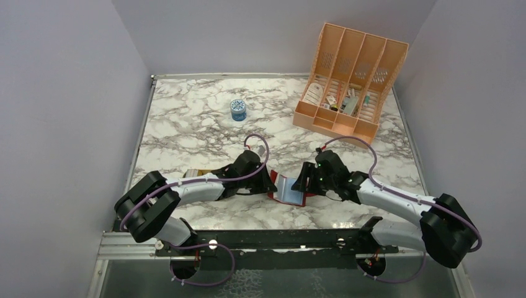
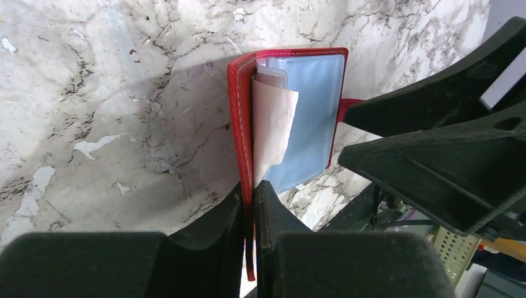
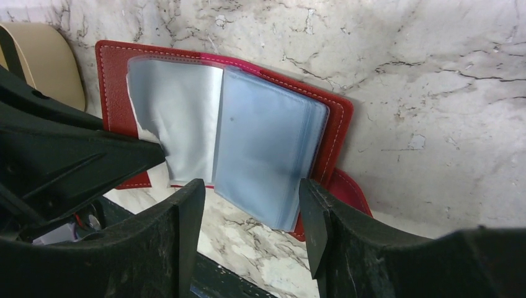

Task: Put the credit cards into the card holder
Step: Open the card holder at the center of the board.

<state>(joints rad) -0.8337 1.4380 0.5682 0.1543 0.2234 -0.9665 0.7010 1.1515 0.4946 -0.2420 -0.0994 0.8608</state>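
The left claw [image 2: 250, 194] is clamped on the red cover edge of the card holder [image 2: 291, 112], which lies open just ahead of it; the right claw [image 3: 251, 195] has its jaws wide apart, the holder's pale blue pockets just ahead of the gap; a tan tray [image 3: 43, 56] lies beyond, to that claw's left.

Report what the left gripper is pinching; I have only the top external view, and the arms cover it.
Observer: The left gripper is shut on the red cover edge of the card holder, which is open.
Operator: Now give me the right gripper.
Observer: The right gripper is open and holds nothing. Its fingers are apart near the lower edge of the pale blue pockets.
Operator: Describe those pockets.
Observer: One sleeve curls outward from the stack instead of lying flat.
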